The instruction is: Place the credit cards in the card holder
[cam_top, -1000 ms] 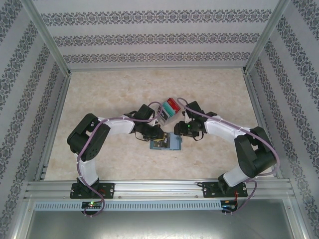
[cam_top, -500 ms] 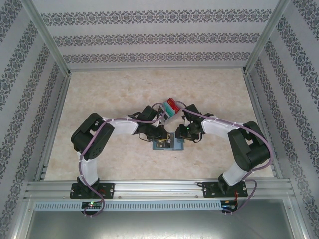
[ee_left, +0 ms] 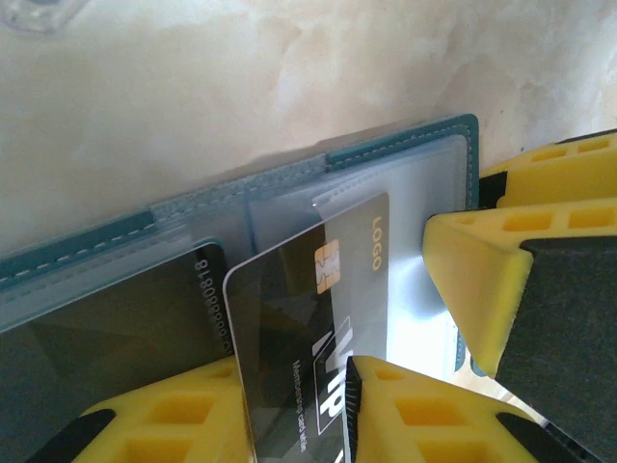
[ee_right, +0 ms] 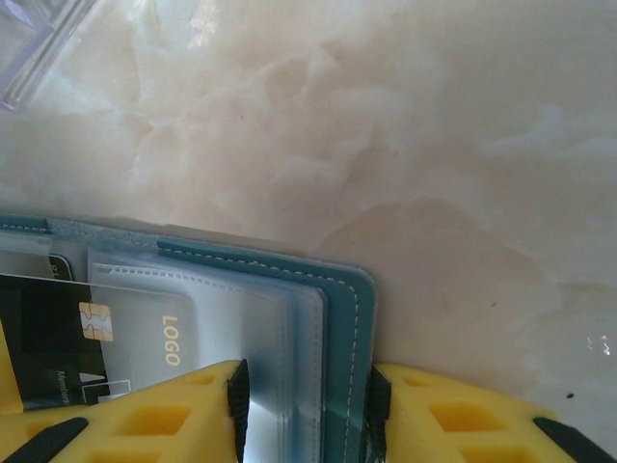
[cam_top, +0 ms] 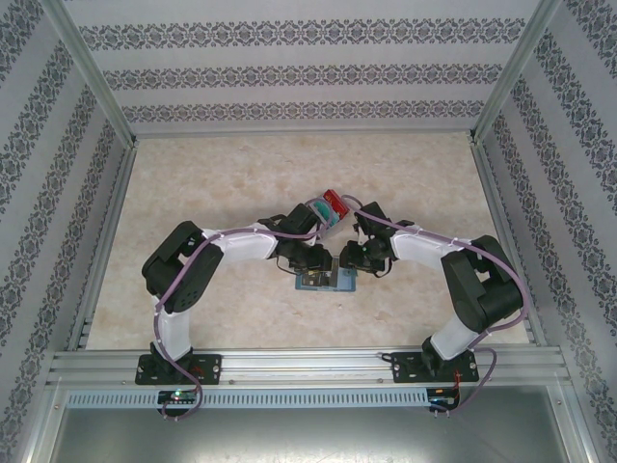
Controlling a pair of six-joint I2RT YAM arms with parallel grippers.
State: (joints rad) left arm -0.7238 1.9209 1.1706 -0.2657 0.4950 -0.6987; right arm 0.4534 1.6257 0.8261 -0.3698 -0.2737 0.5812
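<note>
Left pincer (ee_left: 291, 374) was found low over the open card holder (ee_right: 343, 289), its two yellow fingers (ee_left: 164, 424) standing apart with a dark card (ee_left: 289, 289) lying between them. Whether the pads actually pressed on that card could not be told. The card, marked with a gold chip, "LOGO" and "VIP", ran forward from the fingers, and its leading end lay under a clear pocket sheet of the holder. To the left of the same fingers a second dark card (ee_left: 116, 333) with embossed digits sat behind another clear pocket. Right pincer (ee_right: 307, 378) was part open at the card holder: its pads stood one on each side of the holder's right-hand edge, one over the clear pocket leaves and the other just past the stitched teal cover. In the left wrist view, one finger of the right pincer was over the pocket leaf just to the right of the "LOGO" card. Seen from above, the two pincers faced each other, with the card holder flat on the tabletop (ee_right: 405, 125) beneath and between them. Just beyond both pincers, on the side away from the arm bases, stood a small clear box (cam_top: 326, 210) holding a red card (cam_top: 336, 202) and a teal card (cam_top: 324, 214), apart from the card holder.
</note>
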